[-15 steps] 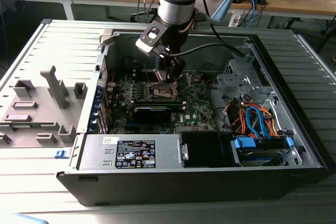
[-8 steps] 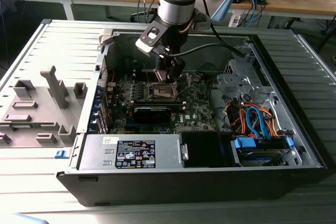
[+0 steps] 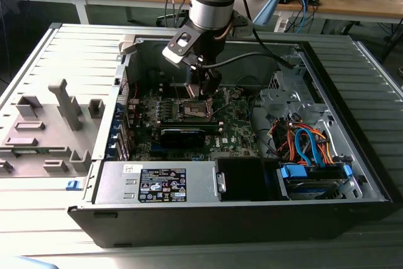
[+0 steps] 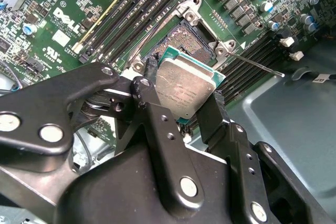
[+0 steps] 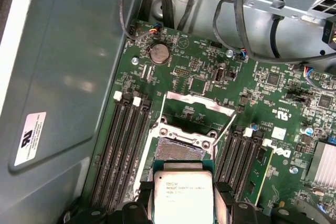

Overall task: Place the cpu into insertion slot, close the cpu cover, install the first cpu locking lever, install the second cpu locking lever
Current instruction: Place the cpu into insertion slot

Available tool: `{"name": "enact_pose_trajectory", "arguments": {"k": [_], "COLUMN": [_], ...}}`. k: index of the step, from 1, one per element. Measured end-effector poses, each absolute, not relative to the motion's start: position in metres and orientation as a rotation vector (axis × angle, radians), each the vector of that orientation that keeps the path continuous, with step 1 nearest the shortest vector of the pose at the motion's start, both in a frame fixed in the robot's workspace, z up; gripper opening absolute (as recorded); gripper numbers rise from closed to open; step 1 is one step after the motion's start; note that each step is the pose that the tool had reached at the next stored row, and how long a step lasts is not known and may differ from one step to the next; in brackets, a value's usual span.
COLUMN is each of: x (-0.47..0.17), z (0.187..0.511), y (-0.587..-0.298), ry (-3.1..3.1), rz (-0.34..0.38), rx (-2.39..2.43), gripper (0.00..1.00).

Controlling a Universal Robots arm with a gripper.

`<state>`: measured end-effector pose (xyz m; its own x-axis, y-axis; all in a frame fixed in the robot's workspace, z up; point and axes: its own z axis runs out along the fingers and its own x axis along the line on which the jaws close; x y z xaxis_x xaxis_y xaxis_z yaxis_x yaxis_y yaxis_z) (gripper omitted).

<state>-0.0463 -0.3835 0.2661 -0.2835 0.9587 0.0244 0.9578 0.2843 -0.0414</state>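
Grip: gripper [image 4: 182,88] closed to chip width, pinching cpu [image 4: 184,100] by two opp. edges.
Cpu: hangs over slot [image 5: 180,150], offset toward one edge, not seated.
Cover: cover [image 5: 199,104] flipped up; lever [image 5: 226,128] swung free.
Risk: offset or tilt at set-down, so a corner jams and damages slot; edge-only pinch may let chip slip.

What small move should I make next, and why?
Probably lower the cpu slowly toward the slot, keeping it level. The fingers hold it clear of the slot, not yet seated. The slot lies bare with the cover swung open, so nothing visible blocks the way.
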Motion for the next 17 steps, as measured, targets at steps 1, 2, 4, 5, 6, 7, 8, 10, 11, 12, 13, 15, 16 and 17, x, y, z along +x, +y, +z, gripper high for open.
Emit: {"name": "enact_pose_trajectory", "arguments": {"k": [1,2,4,5,6,7,8,10,11,12,13,15,16,17], "x": [-0.0463,-0.0463,-0.0463,-0.0463,-0.0463,-0.0463,-0.0463,-0.0463,-0.0463,-0.0463,-0.0463,-0.0463,-0.0463,-0.0463], "z": [0.266,0.2659,0.2658,0.2657,0.2656,0.2656,0.2655,0.2654,0.2653,0.2653,0.2652,0.2651,0.265,0.265], "y": [-0.3835,-0.3835,-0.3834,-0.3834,-0.3835,-0.3835,-0.3834,-0.3834,-0.3835,-0.3835,-0.3835,-0.3835,-0.3834,-0.3835], "ry": [-2.48,-2.479,-2.476,-2.473,-2.471,-2.47,-2.468,-2.466,-2.466,-2.465,-2.464,-2.462,-2.462,-2.46], "rz": [0.029,0.029,0.029,0.029,0.029,0.029,0.029,0.029,0.03,0.03,0.03,0.03,0.03,0.03], "rx": [-1.855,-1.857,-1.861,-1.864,-1.867,-1.869,-1.871,-1.874,-1.875,-1.876,-1.877,-1.88,-1.881,-1.882], "gripper": [0.55,0.55,0.55,0.55,0.55,0.55,0.55,0.55,0.55,0.55,0.55,0.55,0.55,0.55]}}
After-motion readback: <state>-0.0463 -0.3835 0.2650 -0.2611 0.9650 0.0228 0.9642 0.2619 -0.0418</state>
